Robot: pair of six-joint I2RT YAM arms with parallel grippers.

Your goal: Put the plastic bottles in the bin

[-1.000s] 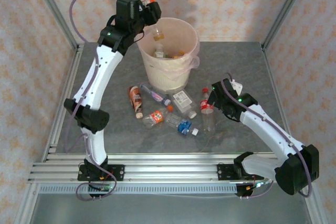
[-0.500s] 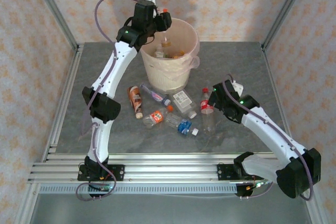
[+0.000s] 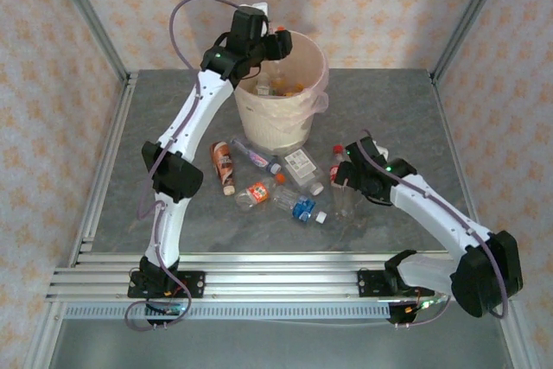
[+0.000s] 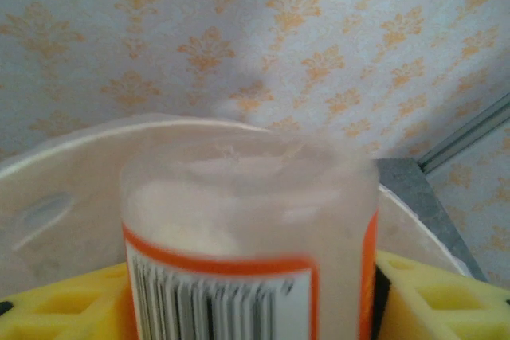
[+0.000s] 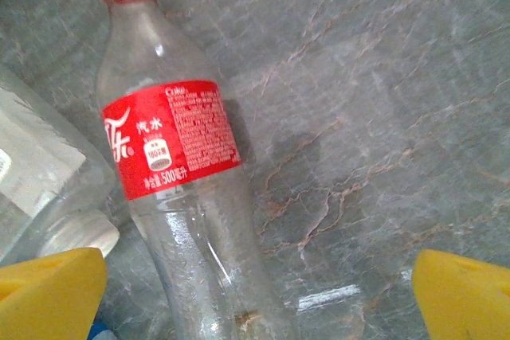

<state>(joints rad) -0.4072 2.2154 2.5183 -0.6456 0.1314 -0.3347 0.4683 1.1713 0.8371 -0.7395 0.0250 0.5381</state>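
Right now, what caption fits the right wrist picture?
Open right gripper above a clear plastic bottle with red label on grey table.

A red label (image 5: 170, 139) on the clear bottle (image 5: 199, 244) lying just ahead of the right tool (image 5: 255, 300) reads "Coke", "汽水" and "500毫升". Between the left tool's (image 4: 243, 308) jaws, the orange-trimmed bottle (image 4: 247, 197) bears a barcode (image 4: 191, 312), its digits too blurred to read.

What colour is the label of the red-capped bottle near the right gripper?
The label is red with white print; right wrist view.
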